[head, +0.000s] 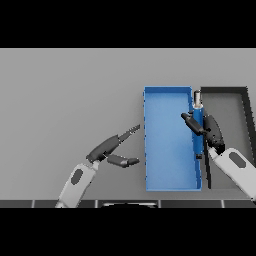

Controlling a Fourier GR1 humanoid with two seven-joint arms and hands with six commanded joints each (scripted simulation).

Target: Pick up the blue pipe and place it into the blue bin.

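Desk: grey surface filling the scene; carries 2 bins on its right part.
Blue bin: long open rectangular tray with low walls, running from near to far; its floor is bare apart from what overlaps its right wall.
Dark bin: black-walled tray with a grey floor, just beside the blue bin on the right, the 2 walls touching or nearly so; partly covered by the right arm.
Right arm: white and grey, entering from the lower right and lying across the dark bin toward the shared walls.
Left arm: white and grey, entering from the lower edge, left of the blue bin.
Left hand: over the bare desk just left of the blue bin, holding nothing; fingers straight and stretched toward the bin's left wall, thumb spread apart below them.
Right hand: over the boundary of the 2 bins; thumb on the blue-bin side and fingers on the dark-bin side, clamped around the pipe.
Blue pipe: slender, blue with a pale grey far end; held in the right hand along the blue bin's right wall, lengthwise with it. Whether it rests on the wall or hangs above it cannot be told.
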